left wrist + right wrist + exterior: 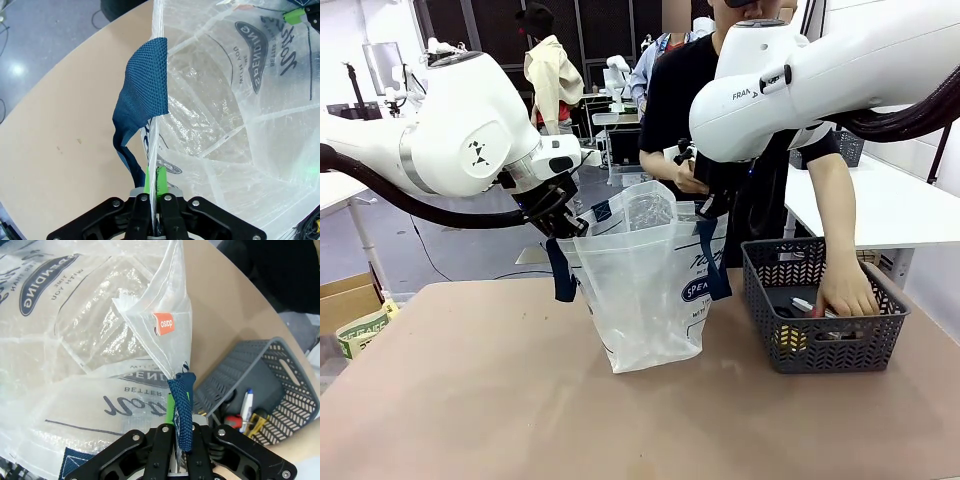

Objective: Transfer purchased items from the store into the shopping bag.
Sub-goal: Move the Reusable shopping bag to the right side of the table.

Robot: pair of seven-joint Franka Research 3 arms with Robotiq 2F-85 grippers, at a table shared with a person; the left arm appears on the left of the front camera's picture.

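Left end effector pinches one top edge of the shopping bag. Right end effector pinches the other edge, by a blue strap. The bag stands on the table, thin, soft and crinkly, so edges are best to hold. Small items in the basket look light.

shopping bag: clear, upright, mouth open | store: grey basket beside bag | purchased items: inside store

Shopping bag: clear, crinkly; navy straps, navy oval logo, navy lettering. Basket: dark grey, lattice-patterned.
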